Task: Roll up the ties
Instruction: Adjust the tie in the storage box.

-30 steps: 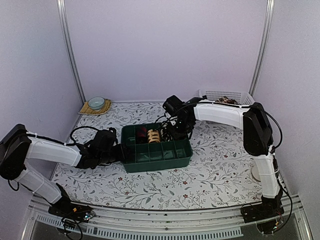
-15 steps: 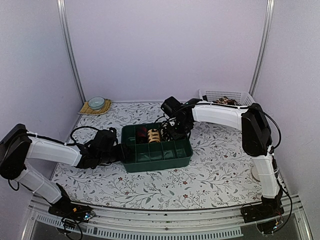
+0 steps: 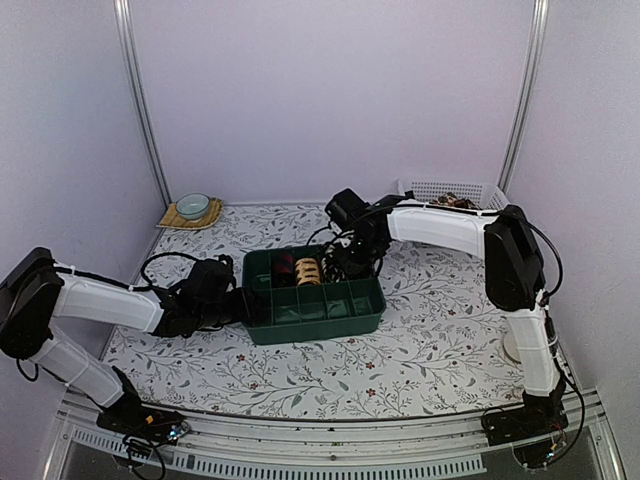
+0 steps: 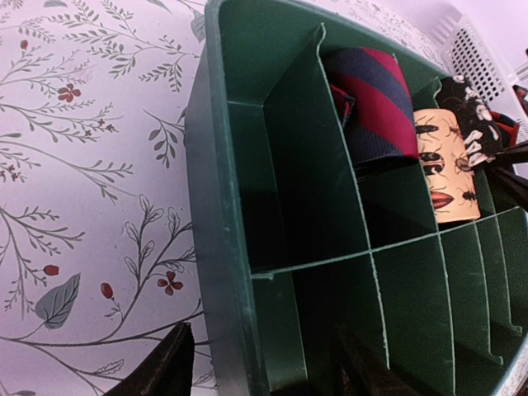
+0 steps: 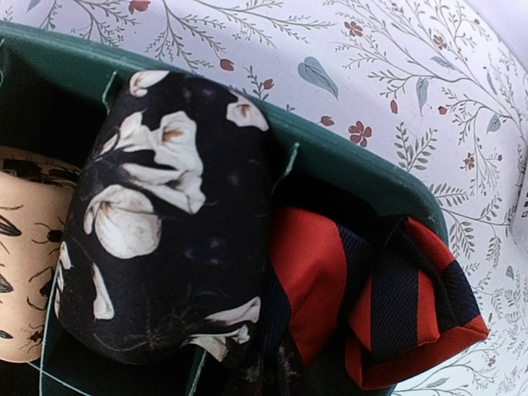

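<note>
overhead, rolled ties (image 3: 300,270) sit in the back compartments of the green tray (image 3: 330,318), mid-frame on the bench (image 3: 420,340), their row running left to right; left fingers (image 4: 169,367) straddle its left wall, spread apart; right fingers (image 3: 350,262) clenched.

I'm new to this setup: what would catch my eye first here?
The dark green divided box in the middle of the flowered table, with the left arm at its left end and the right arm over its far right corner. Rolled up in its far compartments: a navy-and-crimson striped tie, a tan insect-print tie, a black tie with white flowers and a red striped tie bunched at the corner.
</note>
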Controlling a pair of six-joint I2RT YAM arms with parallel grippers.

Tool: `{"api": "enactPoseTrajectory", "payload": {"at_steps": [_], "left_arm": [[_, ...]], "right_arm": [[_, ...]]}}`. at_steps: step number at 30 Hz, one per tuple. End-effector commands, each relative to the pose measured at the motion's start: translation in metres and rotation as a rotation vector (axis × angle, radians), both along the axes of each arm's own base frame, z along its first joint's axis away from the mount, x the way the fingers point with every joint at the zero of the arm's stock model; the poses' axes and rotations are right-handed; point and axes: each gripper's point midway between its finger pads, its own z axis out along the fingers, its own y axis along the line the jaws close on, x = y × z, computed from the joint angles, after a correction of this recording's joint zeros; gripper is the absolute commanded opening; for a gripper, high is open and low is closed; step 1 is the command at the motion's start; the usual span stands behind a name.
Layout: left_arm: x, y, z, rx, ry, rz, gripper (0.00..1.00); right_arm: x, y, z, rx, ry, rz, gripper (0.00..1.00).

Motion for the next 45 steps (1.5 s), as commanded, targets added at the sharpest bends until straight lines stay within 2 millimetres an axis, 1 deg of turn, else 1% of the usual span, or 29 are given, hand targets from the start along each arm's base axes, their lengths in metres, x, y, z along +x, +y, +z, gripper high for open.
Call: {"api": "enactPoseTrajectory", "payload": {"at_steps": [1,4,8,13,16,18,21,23,24,26,28,29,30,31,32,33,34,37,38,41,43,45], "left_arm": [[-0.003,0.002,-0.006,0.03,0.014,-0.009,0.56],[-0.005,0.005,-0.008,0.029,0.019,-0.002,0.56],[-0.006,0.008,-0.01,0.024,0.026,0.006,0.56],[-0.007,0.009,-0.012,0.019,0.032,0.011,0.56],[-0.008,0.009,-0.012,0.017,0.034,0.012,0.56],[-0.008,0.009,-0.013,0.017,0.036,0.011,0.56],[-0.008,0.009,-0.013,0.017,0.037,0.01,0.58],[-0.008,0.009,-0.013,0.017,0.036,0.009,0.59],[-0.007,0.008,-0.013,0.017,0.035,0.009,0.62],[-0.005,0.008,-0.009,0.024,0.022,0.005,0.67],[0.0,0.008,-0.001,0.036,0.001,0.001,0.79],[0.003,0.008,0.005,0.04,-0.014,0.0,0.86],[0.006,0.009,0.011,0.049,-0.027,0.001,0.91],[0.009,0.011,0.016,0.061,-0.039,0.005,0.97],[0.012,0.013,0.023,0.07,-0.056,0.008,1.0],[0.017,0.018,0.029,0.087,-0.069,0.017,1.0],[0.022,0.023,0.036,0.096,-0.08,0.027,1.0],[0.038,0.041,0.058,0.119,-0.112,0.056,1.0],[0.043,0.049,0.064,0.124,-0.122,0.068,1.0],[0.057,0.072,0.091,0.149,-0.171,0.107,1.0],[0.066,0.088,0.107,0.169,-0.206,0.132,1.0],[0.076,0.103,0.115,0.209,-0.219,0.146,1.0]], "right_arm": [[0.007,-0.014,-0.029,0.108,0.118,-0.087,0.01],[0.009,-0.022,-0.025,0.195,0.153,-0.127,0.01],[0.009,-0.022,-0.017,0.327,0.203,-0.142,0.0],[0.011,-0.021,0.005,0.465,0.205,-0.152,0.0],[0.014,-0.022,0.016,0.509,0.201,-0.16,0.0],[0.016,-0.024,0.018,0.507,0.198,-0.164,0.0],[0.019,-0.031,0.015,0.437,0.186,-0.178,0.13],[0.018,-0.034,0.018,0.395,0.161,-0.17,0.21],[0.018,-0.034,0.021,0.382,0.151,-0.164,0.28],[0.016,-0.032,0.033,0.372,0.13,-0.14,0.47],[0.014,-0.029,0.051,0.39,0.11,-0.105,0.65],[0.012,-0.027,0.062,0.409,0.099,-0.089,0.73],[0.011,-0.025,0.074,0.43,0.087,-0.072,0.83],[0.01,-0.023,0.086,0.451,0.073,-0.058,0.97],[0.009,-0.023,0.098,0.465,0.058,-0.039,1.0],[0.008,-0.024,0.112,0.48,0.038,-0.029,1.0],[0.007,-0.026,0.122,0.491,0.025,-0.025,1.0],[0.007,-0.041,0.147,0.516,-0.027,-0.027,1.0],[0.008,-0.049,0.155,0.52,-0.048,-0.029,1.0],[0.009,-0.077,0.169,0.515,-0.107,-0.059,1.0],[0.012,-0.103,0.18,0.517,-0.172,-0.094,1.0],[0.013,-0.133,0.184,0.525,-0.24,-0.143,1.0]]}}
